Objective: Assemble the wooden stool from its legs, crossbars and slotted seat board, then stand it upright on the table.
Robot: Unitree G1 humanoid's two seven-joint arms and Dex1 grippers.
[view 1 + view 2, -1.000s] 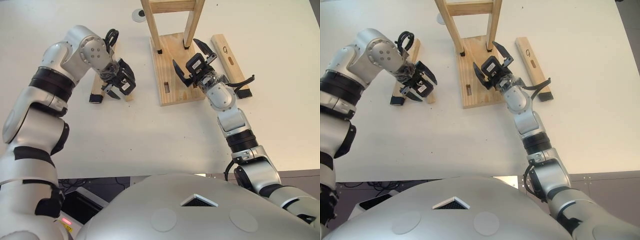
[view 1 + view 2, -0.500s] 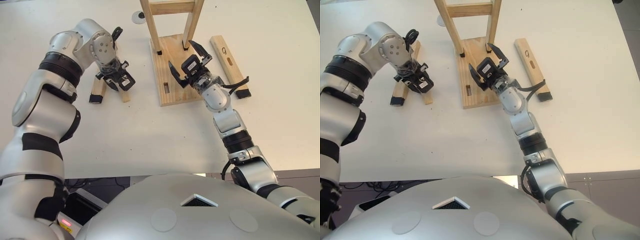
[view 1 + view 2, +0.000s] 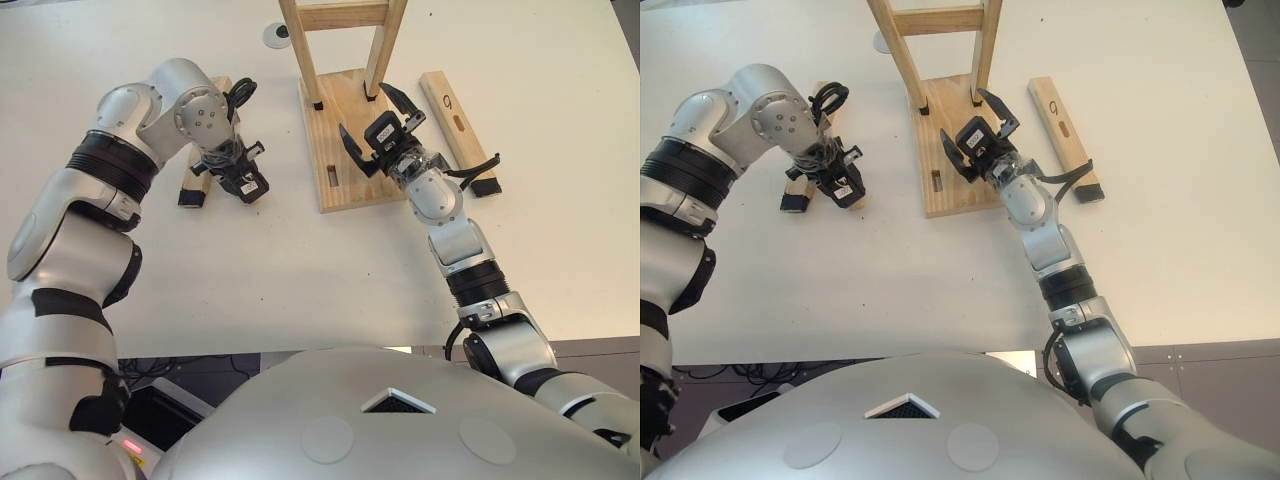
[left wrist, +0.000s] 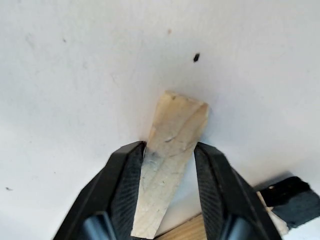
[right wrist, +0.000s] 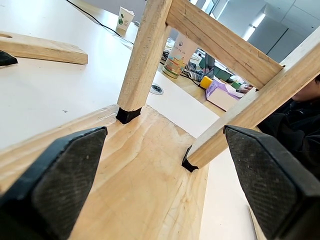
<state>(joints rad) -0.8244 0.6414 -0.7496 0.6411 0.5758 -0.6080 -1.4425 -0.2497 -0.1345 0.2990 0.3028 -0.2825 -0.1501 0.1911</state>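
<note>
Wooden bar (image 4: 172, 150) between left fingers (image 4: 125, 185)

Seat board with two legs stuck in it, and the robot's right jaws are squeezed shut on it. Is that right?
Not quite. The right gripper is not shut on the seat board. Its jaws stand wide open over the board and grip nothing. The right wrist view shows them far apart with bare wood between. The two legs are plugged into it, as you said.
</note>
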